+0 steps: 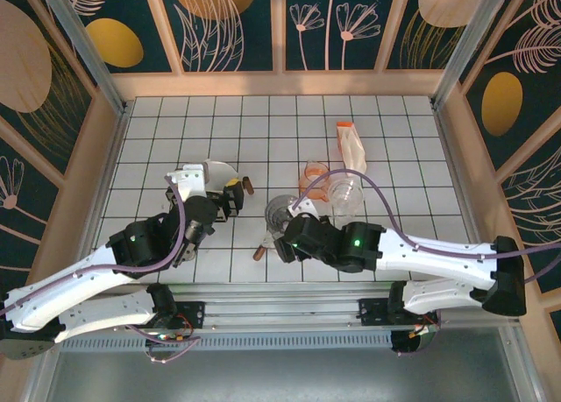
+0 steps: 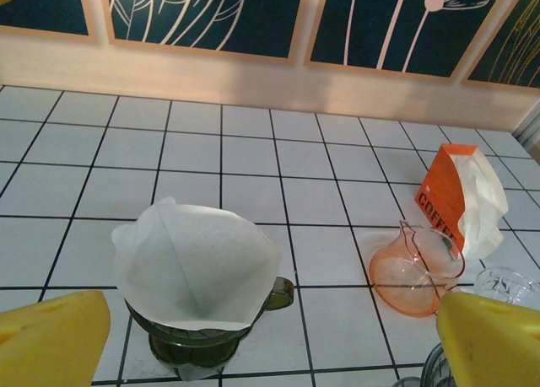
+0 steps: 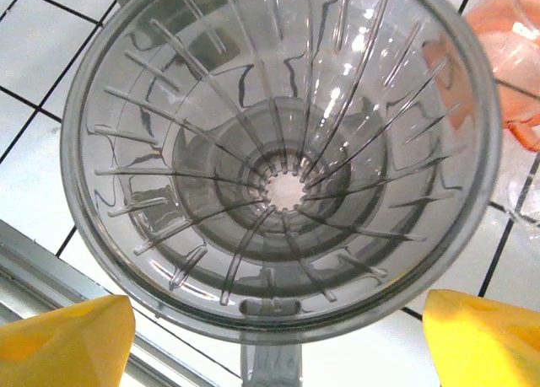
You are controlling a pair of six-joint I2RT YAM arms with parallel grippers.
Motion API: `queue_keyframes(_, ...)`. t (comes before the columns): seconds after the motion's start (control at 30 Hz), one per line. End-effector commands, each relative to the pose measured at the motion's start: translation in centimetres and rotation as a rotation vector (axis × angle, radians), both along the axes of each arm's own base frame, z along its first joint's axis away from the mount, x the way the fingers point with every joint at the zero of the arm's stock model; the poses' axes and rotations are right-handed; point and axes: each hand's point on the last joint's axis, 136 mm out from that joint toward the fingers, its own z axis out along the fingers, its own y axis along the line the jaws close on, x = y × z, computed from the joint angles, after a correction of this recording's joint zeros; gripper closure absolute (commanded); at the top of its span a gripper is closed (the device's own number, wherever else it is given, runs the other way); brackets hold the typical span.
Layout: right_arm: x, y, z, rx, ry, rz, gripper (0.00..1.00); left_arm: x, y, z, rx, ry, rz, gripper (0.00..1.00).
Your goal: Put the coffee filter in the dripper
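Note:
A white paper coffee filter (image 2: 190,265) stands opened as a cone inside a dark green dripper (image 2: 181,346) on the tiled table. My left gripper (image 2: 270,345) is open just in front of it, its yellow fingertips (image 2: 51,341) wide apart and touching nothing. From above, the filter (image 1: 215,172) lies just beyond the left gripper (image 1: 223,196). A clear grey ribbed dripper (image 3: 278,151) stands upright and empty under my right gripper (image 3: 274,345), which is open, with its yellow pads on either side of the dripper's handle (image 3: 272,366) and apart from it.
An orange translucent jug (image 2: 413,273) and an orange filter package (image 2: 460,197) with white filters sticking out lie to the right. A clear glass cup (image 1: 346,192) sits beside them. The table's metal front rail (image 3: 51,273) runs close in front of the clear dripper.

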Motion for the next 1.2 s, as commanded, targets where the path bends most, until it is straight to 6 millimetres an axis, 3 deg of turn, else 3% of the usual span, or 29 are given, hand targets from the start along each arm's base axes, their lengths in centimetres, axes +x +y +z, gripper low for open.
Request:
queue_keyframes(0.0, 1.1, -0.4, 3.4, 0.070, -0.091, -0.054, 0.11, 0.1, -0.1, 0.4, -0.008, -0.022, 0.004, 0.01)
queue_keyframes(0.17, 4.2, -1.6, 7.5, 0.184, -0.190, -0.149, 0.10, 0.2, 0.3, 1.6, -0.028, -0.063, 0.018, 0.01)
queue_keyframes(0.3, 10.3, -4.8, 8.5, 0.232, -0.199, -0.275, 0.23, 0.3, 0.1, 1.1, -0.018, -0.072, 0.015, 0.01)
queue_keyframes(0.5, 20.1, -11.7, 6.4, 0.207, -0.194, -0.472, 0.48, 0.3, -0.3, 0.8, -0.020, -0.070, -0.001, 0.01)
queue_keyframes(0.57, 22.8, -14.1, 4.5, 0.208, -0.165, -0.528, 0.55, 0.3, -0.3, 0.8, -0.021, -0.069, -0.006, 0.01)
queue_keyframes(0.67, 25.8, -15.9, 1.8, 0.179, -0.109, -0.576, 0.65, 0.3, -0.5, 0.5, -0.017, -0.067, -0.012, 0.01)
queue_keyframes(0.77, 28.1, -16.8, -0.2, 0.138, -0.086, -0.594, 0.68, 0.4, -0.6, 0.2, -0.010, -0.063, -0.013, 0.01)
queue_keyframes(1.0, 32.0, -16.0, 0.7, 0.111, -0.134, -0.570, 0.78, 0.5, -0.9, -0.4, 0.010, -0.054, -0.016, 0.01)
queue_keyframes(1.17, 33.8, -15.9, -0.4, 0.056, -0.107, -0.569, 0.80, 0.5, -1.0, -0.8, 0.017, -0.049, -0.016, 0.01)
